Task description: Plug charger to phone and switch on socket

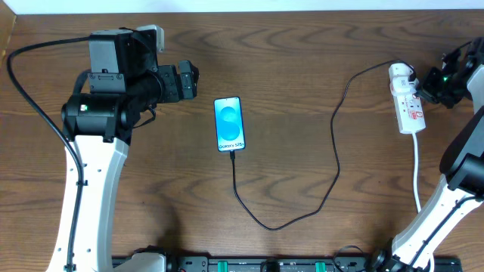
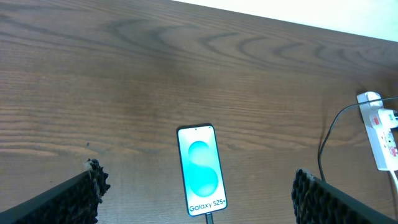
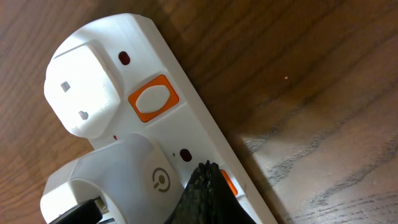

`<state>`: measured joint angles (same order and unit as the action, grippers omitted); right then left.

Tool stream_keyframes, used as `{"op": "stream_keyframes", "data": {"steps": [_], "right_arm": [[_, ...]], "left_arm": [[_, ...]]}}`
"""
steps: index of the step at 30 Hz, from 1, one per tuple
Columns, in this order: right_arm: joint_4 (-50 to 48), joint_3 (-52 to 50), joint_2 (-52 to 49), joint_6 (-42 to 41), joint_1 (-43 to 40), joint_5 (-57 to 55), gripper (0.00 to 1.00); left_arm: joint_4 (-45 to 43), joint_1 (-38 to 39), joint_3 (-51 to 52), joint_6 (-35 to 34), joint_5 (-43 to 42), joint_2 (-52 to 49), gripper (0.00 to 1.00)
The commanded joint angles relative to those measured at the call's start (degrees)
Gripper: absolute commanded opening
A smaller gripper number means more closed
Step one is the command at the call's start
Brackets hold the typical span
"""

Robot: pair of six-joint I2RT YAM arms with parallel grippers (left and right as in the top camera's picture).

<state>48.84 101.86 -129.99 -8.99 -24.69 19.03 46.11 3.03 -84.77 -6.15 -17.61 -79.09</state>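
Seen from overhead, the wooden table [image 1: 302, 45] carries everything. The left gripper [image 1: 193, 80] hangs at about 10 o'clock from the phone [image 1: 230, 124] and well apart from it. Its fingers [image 2: 78, 199] are spread wide with nothing between them (an idle arm, by the look of it).

The socket [image 1: 409, 106] lies toward the table's 2 o'clock, its length running roughly 12 to 6 and its white cord trailing off toward 6. The phone lies flat near the middle, screen up and lit blue. The charger [image 1: 335, 159] leaves the phone's 6 o'clock edge, loops round through 4 o'clock, then climbs to a white plug [image 3: 134, 177] seated near the socket's 12 o'clock end.

With the connector apparently in the phone, I judge the plugging half done and the switching step in hand.

The right gripper [image 3: 204, 190] has its fingertips pressed together, holding nothing. Its tip sits over an orange switch [image 3: 227, 184] just beside that plug and partly hides it. Whether the tip actually touches the switch cannot be told, nor whether the switch is on.

The next move probably calls for a short, straight push down onto that switch. It should land on the rocker rather than on the plug body or casing, since a sideways shove could slide the light socket.
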Motion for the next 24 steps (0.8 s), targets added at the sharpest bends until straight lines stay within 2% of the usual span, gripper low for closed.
{"op": "stream_keyframes", "data": {"steps": [1, 13, 24], "right_arm": [[5.64, -4.24, -3.54, -0.83, 7.5, 14.6, 0.01], [6.93, -4.24, -3.54, -0.85, 7.54, 14.25, 0.01], [1.36, -4.0, -2.4, -3.85, 3.76, 11.3, 0.01]], "left_arm": [[0.13, -0.22, -0.15, -0.11, 0.74, 0.15, 0.97], [0.13, -0.22, -0.15, -0.11, 0.74, 0.15, 0.97], [0.13, -0.22, -0.15, -0.09, 0.74, 0.15, 0.97]]}}
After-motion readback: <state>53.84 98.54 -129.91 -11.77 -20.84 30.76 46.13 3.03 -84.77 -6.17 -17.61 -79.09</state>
